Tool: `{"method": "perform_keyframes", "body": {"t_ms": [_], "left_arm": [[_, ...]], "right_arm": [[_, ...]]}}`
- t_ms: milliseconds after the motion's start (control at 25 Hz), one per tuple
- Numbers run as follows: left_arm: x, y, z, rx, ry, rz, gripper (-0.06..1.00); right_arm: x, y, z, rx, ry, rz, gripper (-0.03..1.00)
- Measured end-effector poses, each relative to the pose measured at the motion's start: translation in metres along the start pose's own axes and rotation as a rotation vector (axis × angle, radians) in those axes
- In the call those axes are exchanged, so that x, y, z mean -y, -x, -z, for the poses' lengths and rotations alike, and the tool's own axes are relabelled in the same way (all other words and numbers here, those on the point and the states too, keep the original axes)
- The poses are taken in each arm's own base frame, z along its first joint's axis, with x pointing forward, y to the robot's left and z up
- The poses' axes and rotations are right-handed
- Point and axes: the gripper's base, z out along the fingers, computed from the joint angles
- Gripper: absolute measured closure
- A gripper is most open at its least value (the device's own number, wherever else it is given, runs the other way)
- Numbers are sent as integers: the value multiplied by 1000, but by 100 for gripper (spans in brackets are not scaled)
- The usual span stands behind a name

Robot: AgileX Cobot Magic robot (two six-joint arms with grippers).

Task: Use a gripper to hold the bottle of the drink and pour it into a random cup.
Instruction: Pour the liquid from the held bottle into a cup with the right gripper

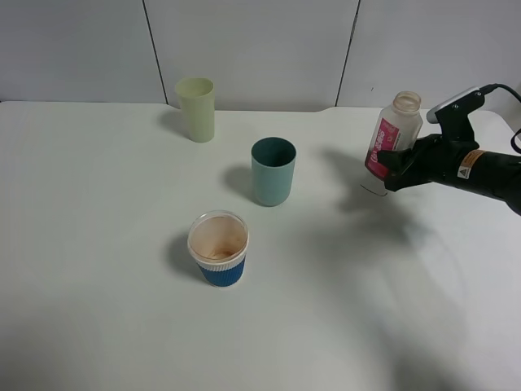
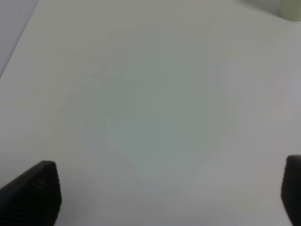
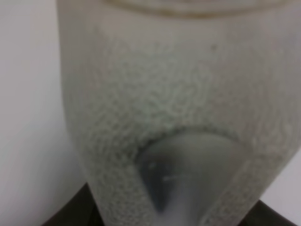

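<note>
Nearest the high camera stands the blue-sleeved paper cup [image 1: 218, 248], in front of the teal cup [image 1: 273, 171] and slightly toward the left arm's side. The pale yellow-green cup [image 1: 195, 108] stands behind the teal cup on that same side.

The bottle [image 1: 393, 134] is well apart from the teal cup, on the right arm's side and at about the same depth on the table [image 1: 98, 244]. The right gripper [image 1: 392, 169] is clamped on its lower body, across the lower part of the pink-red label. Its shadow falls apart from it toward the teal cup, so it looks lifted clear.

The bottle's long axis is near upright, with the open neck leaning a little away from the teal cup. The pour therefore seems to need a carry across toward the teal cup, then a tip of the neck the opposite way. The right arm is the nearer one, and it has the bottle.

The right wrist view shows only the bottle [image 3: 174, 108], close and blurred, its wall beaded, and none of the cups. The left wrist view shows what the high view lacks: the left gripper [image 2: 162, 193], its jaws spread wide over bare table and holding nothing.
</note>
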Motion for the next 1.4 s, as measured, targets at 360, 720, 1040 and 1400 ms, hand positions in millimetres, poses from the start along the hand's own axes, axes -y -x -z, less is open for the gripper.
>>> {"method": "perform_keyframes", "body": {"t_ms": [360, 720, 1040, 1400], "left_arm": [[0, 0, 0, 0, 0, 0, 1], [0, 0, 0, 0, 0, 0, 1], [0, 0, 0, 0, 0, 0, 1], [0, 0, 0, 0, 0, 0, 1]], "right_arm": [[-15, 23, 0, -37, 24, 18, 59], [-39, 68, -28, -109, 64, 80, 59], [-63, 105, -48, -124, 100, 228, 59], [-84, 139, -59, -126, 117, 432, 59]]}}
